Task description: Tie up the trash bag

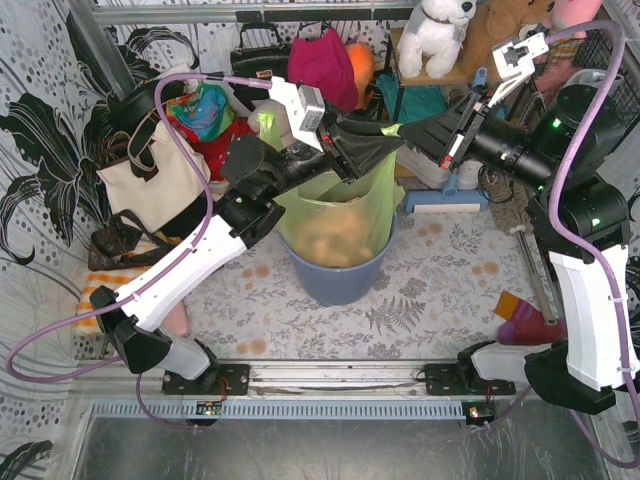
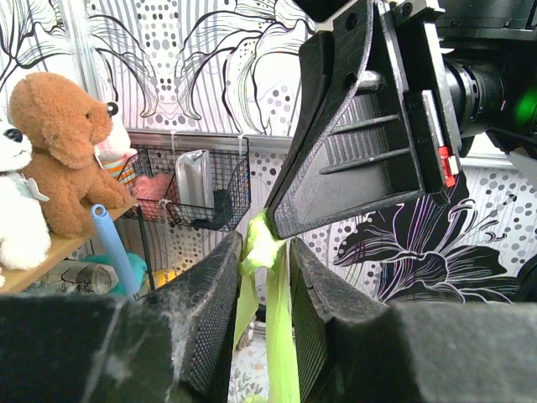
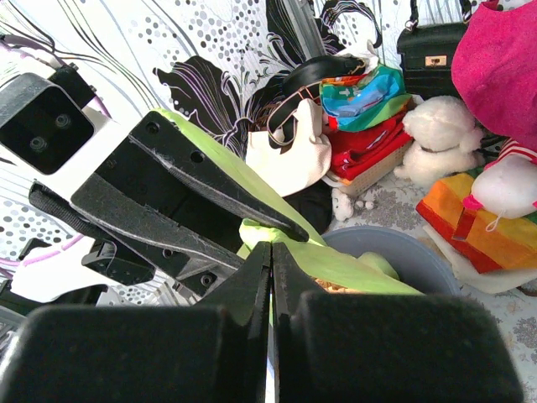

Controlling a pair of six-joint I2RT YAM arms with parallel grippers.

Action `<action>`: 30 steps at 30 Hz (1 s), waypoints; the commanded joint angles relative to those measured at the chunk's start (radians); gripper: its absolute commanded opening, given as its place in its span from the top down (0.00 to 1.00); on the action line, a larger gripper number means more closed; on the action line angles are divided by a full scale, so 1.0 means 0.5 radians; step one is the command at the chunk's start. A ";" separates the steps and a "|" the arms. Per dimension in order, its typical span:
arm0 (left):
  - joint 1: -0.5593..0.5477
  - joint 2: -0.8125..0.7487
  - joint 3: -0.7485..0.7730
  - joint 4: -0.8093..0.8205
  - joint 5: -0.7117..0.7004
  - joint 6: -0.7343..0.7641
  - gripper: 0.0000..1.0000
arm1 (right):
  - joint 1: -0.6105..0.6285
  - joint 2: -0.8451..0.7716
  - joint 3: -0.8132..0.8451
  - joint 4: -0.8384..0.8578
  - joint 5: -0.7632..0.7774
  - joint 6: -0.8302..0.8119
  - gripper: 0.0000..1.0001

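The trash bag (image 1: 335, 210) sits in the round blue-grey bin (image 1: 340, 280) in the middle of the counter (image 1: 440, 270), and brown paper (image 1: 335, 242) shows through it. The body of the bag stands straight up, and its open top faces up. One bit of the top is pulled out into a thin green strip (image 2: 267, 252). So the bag's long line runs from the bottom of the bin up, then leans far and to the right. It ends in a point between your two arms. Your right jaws are closed tight on the very end of that strip. Your left jaws are part way open, with the strip hanging in the gap between them. It looks loose there, not squeezed. I think you are at the step of making the top into a rope for the knot. To do it well, hold the right jaws closed and don't tug hard, because the plastic is thin and could rip or slip out. Close the left jaws on the strip a bit lower, nearer the bin, so you have some rope between the two grips to loop. Pull gently up, not sideways, or the bin may tip. The arms hide much of the bag's top, so I can't tell if all of it is gathered in.
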 commanded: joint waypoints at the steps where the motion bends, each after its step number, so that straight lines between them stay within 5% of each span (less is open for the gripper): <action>1: 0.006 0.006 0.029 0.020 -0.021 0.008 0.62 | 0.009 -0.035 0.002 0.067 -0.036 0.009 1.00; 16: 0.006 -0.002 0.028 0.036 0.026 0.011 0.95 | 0.008 -0.048 0.027 0.092 -0.003 0.003 1.00; 21: 0.006 -0.081 -0.089 0.099 0.121 0.012 0.96 | 0.009 0.042 0.181 0.125 -0.028 -0.051 0.76; 30: 0.005 -0.242 -0.294 0.174 0.266 -0.012 0.97 | 0.009 0.394 0.348 0.499 -0.631 -0.053 0.54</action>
